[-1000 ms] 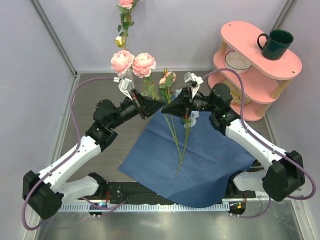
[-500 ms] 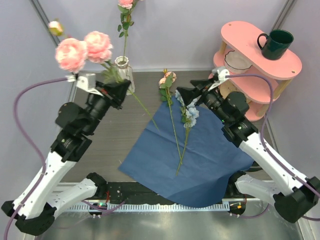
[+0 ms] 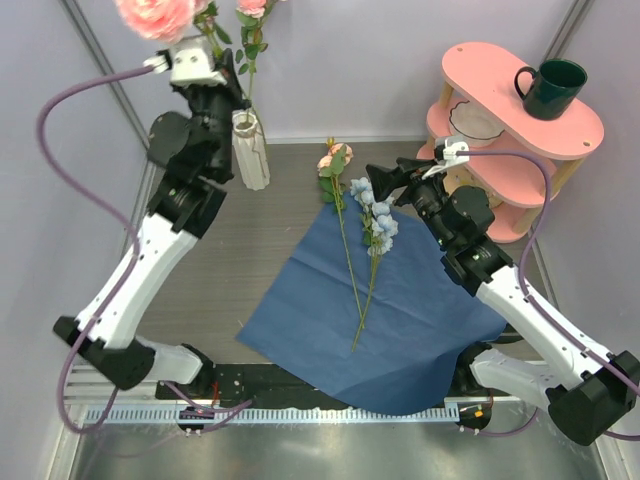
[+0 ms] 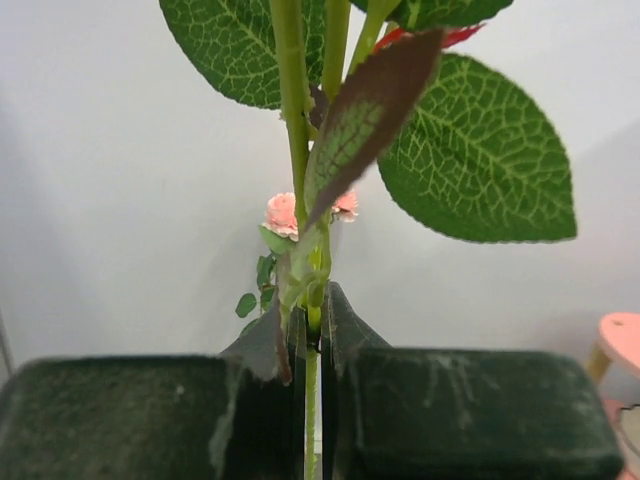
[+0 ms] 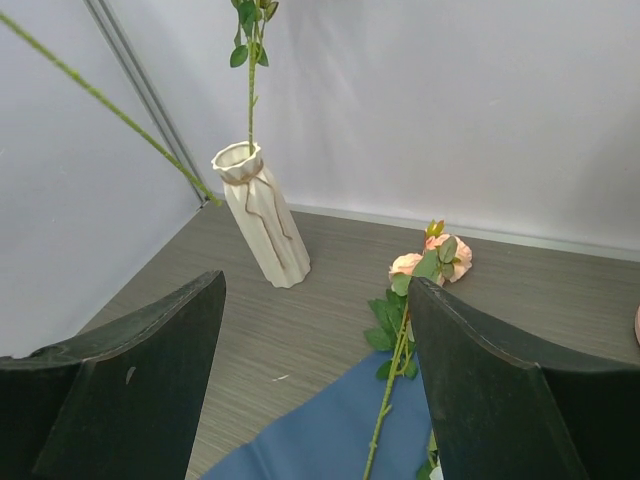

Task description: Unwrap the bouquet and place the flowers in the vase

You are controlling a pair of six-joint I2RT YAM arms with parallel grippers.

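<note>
**Q:** Where are the flowers?

**A:** In three places. One thin leafy stem with a small pink bloom (image 3: 252, 8) stands upright in the vase (image 3: 250, 150). The vase is tall, slim and cream-white, with ribs, a pinched neck and a flared scalloped rim. It stands at the back left of the grey wood-grain counter (image 3: 250, 250). A pink rose stem (image 3: 155, 15) with full, ruffled blooms is held high in the air, above and left of the vase. Two more flowers lie flat. A peach rose (image 3: 335, 160) has its bloom on the bare counter and its long green stem running onto the blue paper (image 3: 420, 320). Just to its right, a pale blue cluster flower (image 3: 377, 215) lies on the paper.

**Q:** How does the wrap look?

**A:** The blue paper is spread open and flat, lightly creased. Its near corner reaches the arms' bases.

**Q:** What about the grippers?

**A:** The left gripper (image 4: 311, 310) is clenched on the pink rose's green stem, just below broad veined leaves (image 4: 480, 150). The right gripper (image 5: 317, 285) is released, its fingers spread wide around nothing. It hangs near the top of the pale blue flower and faces the vase.

**Q:** Anything else?

**A:** A pink tiered shelf (image 3: 575, 130) stands at the back right. A dark green mug (image 3: 550, 88) sits on top and a white bowl (image 3: 475, 122) on the tier below.
</note>
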